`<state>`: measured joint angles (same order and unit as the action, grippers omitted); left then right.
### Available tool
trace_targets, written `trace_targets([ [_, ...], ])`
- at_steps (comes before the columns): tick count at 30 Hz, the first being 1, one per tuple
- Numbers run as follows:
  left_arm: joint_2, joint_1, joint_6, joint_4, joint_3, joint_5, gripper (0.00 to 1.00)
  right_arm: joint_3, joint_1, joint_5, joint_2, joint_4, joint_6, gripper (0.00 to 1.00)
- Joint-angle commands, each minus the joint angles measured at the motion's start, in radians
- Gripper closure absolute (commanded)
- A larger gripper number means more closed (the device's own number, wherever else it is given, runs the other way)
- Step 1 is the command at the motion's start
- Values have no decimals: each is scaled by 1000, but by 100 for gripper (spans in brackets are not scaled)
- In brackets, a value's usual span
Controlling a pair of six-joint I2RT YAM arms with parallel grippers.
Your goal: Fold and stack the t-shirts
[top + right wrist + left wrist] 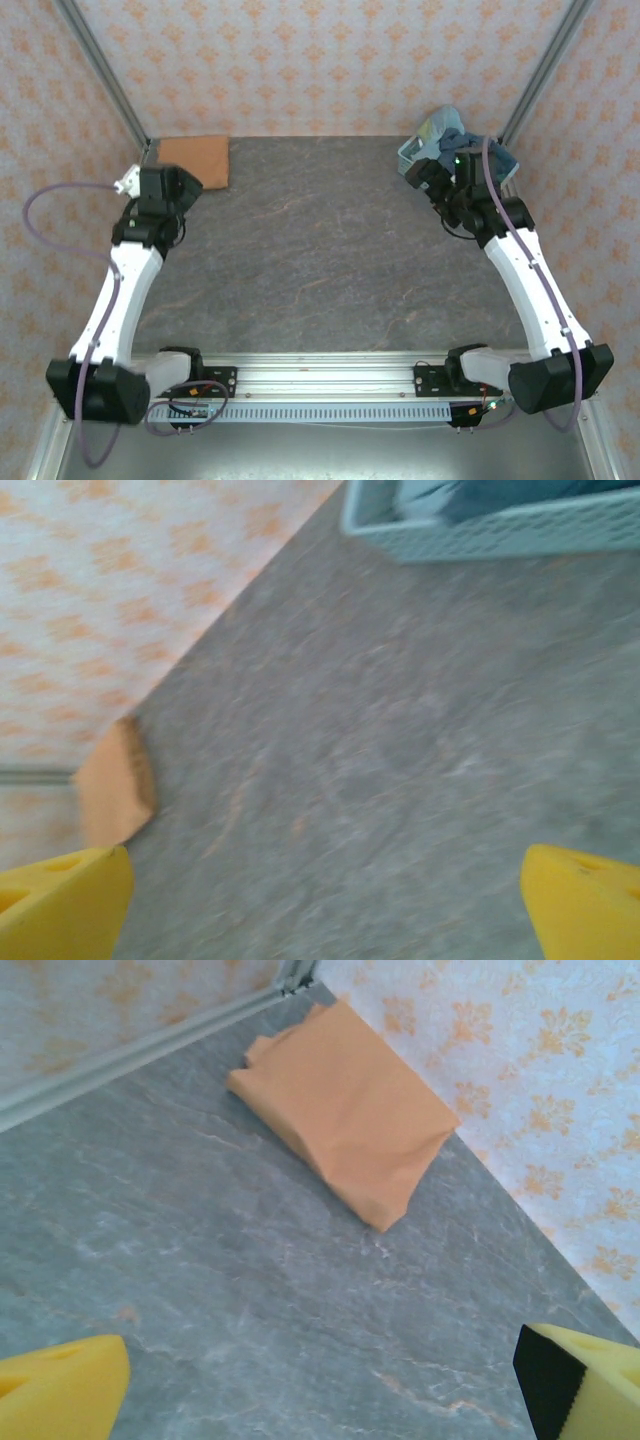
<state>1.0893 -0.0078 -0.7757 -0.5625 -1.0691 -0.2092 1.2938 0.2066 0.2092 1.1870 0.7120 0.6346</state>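
Your left gripper (320, 1392) and right gripper (320, 905) both stand spread wide, holding nothing. Beyond them the folded orange t-shirt (195, 160) lies in the bench's (320, 240) far left corner (close by the wall (520, 1060)); blue t-shirts (452, 135) sit in the basket (411, 154) at the far right corner.

L gripper (320, 1395), R gripper (325, 905) – jaws wide, empty.

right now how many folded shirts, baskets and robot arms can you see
folded orange-tan cloth shirt: 1
light-blue plastic lattice basket: 1
white robot arms: 2
total: 4
blue cloth bunched in the basket: left uncounted
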Motion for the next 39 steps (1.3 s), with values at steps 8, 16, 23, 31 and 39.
trace_targets([
  [8,-299,-97,443,479,545,-186,0,-586,-5,-552,-251,-521,-344,1],
  [16,-79,-55,601,815,672,-128,0,-822,-14,-633,-185,-839,-553,1],
  [23,213,13,606,1052,634,-14,0,-891,-142,-527,61,-1160,-564,1],
  [31,323,14,711,1235,644,97,0,-851,-202,-416,255,-1376,-580,1],
  [39,405,-43,732,1369,677,-26,0,-934,-202,-351,315,-1567,-606,1],
])
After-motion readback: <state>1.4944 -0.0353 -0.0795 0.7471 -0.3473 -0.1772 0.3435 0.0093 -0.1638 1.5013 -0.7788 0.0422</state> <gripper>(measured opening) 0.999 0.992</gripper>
